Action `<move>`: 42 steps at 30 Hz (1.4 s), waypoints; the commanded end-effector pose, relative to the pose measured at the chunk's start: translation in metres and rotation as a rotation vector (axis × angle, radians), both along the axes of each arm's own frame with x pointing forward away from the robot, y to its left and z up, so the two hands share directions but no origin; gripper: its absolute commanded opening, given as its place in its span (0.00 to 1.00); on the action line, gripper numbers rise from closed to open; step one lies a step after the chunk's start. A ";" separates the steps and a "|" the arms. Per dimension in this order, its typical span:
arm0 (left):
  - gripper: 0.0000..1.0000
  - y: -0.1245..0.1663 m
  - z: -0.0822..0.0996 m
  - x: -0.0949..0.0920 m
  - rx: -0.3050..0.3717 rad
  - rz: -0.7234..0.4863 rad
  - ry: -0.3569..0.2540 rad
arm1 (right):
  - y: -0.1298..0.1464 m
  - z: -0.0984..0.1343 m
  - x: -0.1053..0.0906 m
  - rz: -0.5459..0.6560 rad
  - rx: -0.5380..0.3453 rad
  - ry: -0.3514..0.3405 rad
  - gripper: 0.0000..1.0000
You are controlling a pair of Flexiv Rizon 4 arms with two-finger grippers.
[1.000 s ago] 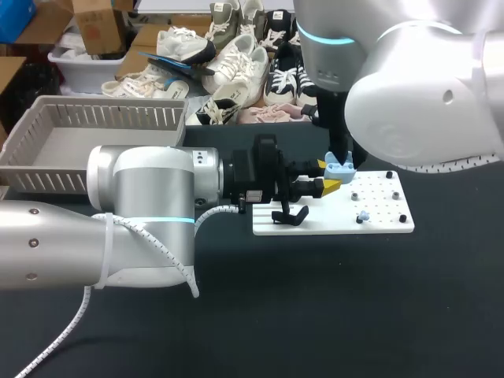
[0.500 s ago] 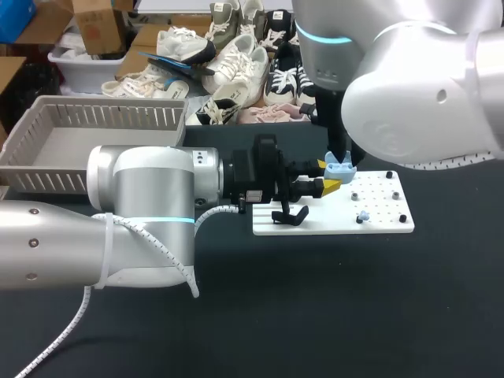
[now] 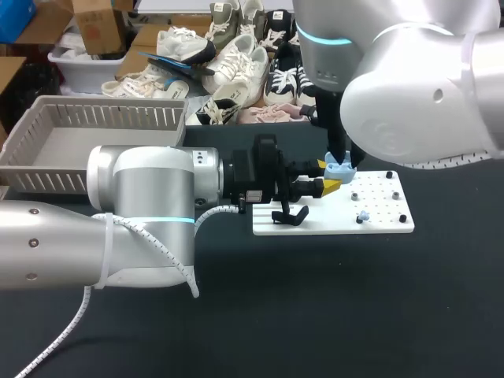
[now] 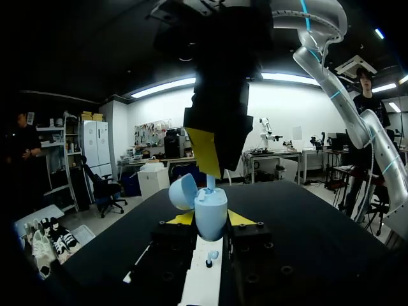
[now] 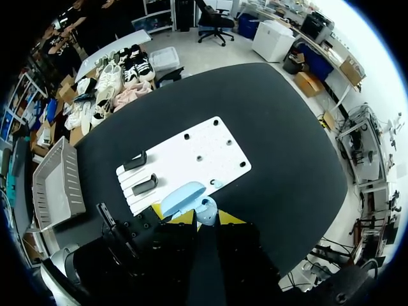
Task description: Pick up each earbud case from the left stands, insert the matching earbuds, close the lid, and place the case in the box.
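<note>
1. The earbud case (image 4: 211, 213) is a smooth, pale-blue, egg-shaped shell. It is held upright in the air above the board's middle part, near the middle of the table's far edge. Its rounded lid (image 4: 183, 191) is swung open to one side.
2. The left gripper (image 4: 210, 220) is clamped on the case. One yellow tip presses each flank of the lower shell.
3. The right gripper (image 4: 209, 171) comes down from above, directly over the case's open mouth. Its black fingers are pinched together on the held earbud (image 4: 210, 182), a slim pale-blue stem that stands in the mouth.
4. The loose earbud (image 3: 363, 215), also pale blue, lies on the board's right part, well apart from the case.
5. The board (image 3: 378, 227) is a flat white rectangle with rows of small holes and several dark pegs.
6. Two black stands (image 5: 134, 160) (image 5: 145, 185), both low hooked brackets, sit side by side on the board's left part.
7. One box (image 3: 94, 118), a grey plastic tray with slatted walls, sits at the table's far left corner.
8. The table (image 3: 315, 315) has a matte black top.
</note>
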State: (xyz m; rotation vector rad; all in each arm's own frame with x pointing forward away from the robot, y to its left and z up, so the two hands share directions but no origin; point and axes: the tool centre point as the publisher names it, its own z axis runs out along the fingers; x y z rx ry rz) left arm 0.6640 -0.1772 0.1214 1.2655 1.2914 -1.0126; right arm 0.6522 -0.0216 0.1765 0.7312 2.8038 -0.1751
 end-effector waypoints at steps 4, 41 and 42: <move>0.00 -0.001 -0.001 -0.001 -0.003 0.006 -0.002 | 0.001 0.000 0.001 -0.005 -0.004 0.002 0.00; 0.00 -0.001 -0.001 -0.001 -0.003 0.006 -0.002 | -0.002 -0.002 0.003 -0.012 0.006 0.006 0.00; 0.00 -0.001 -0.001 -0.001 -0.003 0.006 -0.002 | -0.002 -0.002 0.003 -0.013 0.006 0.006 0.00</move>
